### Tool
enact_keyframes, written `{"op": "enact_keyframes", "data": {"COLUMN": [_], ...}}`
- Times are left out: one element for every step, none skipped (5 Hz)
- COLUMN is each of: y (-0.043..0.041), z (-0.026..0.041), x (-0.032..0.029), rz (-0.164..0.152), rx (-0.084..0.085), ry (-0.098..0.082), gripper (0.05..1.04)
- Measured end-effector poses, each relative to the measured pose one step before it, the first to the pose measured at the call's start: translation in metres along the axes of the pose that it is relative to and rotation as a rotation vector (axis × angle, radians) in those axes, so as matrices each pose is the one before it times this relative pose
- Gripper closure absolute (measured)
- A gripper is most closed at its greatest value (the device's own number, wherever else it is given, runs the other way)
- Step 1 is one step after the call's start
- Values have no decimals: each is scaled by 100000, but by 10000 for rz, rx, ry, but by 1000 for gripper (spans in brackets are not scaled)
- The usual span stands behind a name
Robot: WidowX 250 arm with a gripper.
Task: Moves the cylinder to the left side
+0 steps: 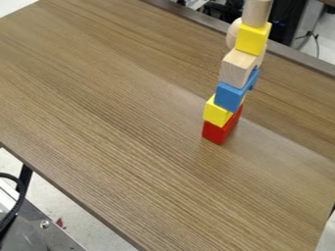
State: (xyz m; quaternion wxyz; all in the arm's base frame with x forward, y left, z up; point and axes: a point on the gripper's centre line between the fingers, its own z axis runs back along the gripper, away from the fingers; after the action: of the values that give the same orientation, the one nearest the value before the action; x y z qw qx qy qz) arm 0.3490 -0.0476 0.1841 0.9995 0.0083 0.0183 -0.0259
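1. Camera view: wooden cylinder (258, 12) stands atop the upper yellow block (253, 39), at the view's top edge.
2. Beneath, in descending order: plain block (234, 70), blue block (229, 97), lower yellow block (215, 113), red block (213, 134) on worktop (98, 98).
3. Jaws: state cannot be determined.

Two yellow blocks (252, 39), one red (214, 133), one blue (229, 96), one wooden (235, 68), one cylinder (256, 13), one rounded piece (231, 35) show.

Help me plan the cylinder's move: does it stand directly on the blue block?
No, the wooden cylinder stands on the upper yellow block, and the blue block is lower in the stack.
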Motion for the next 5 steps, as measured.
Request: {"op": "enact_keyframes", "data": {"y": [-45,140,300,421,2098], "z": [-1230,-290,50,68,1031], "x": [55,-54,-160,-322,122], "rz": [10,44,117,220,693], "rx": [19,-7,-95,-118,-480], "ry": [383,140,102,257,-25], "gripper": [394,525,525,526,526]}}
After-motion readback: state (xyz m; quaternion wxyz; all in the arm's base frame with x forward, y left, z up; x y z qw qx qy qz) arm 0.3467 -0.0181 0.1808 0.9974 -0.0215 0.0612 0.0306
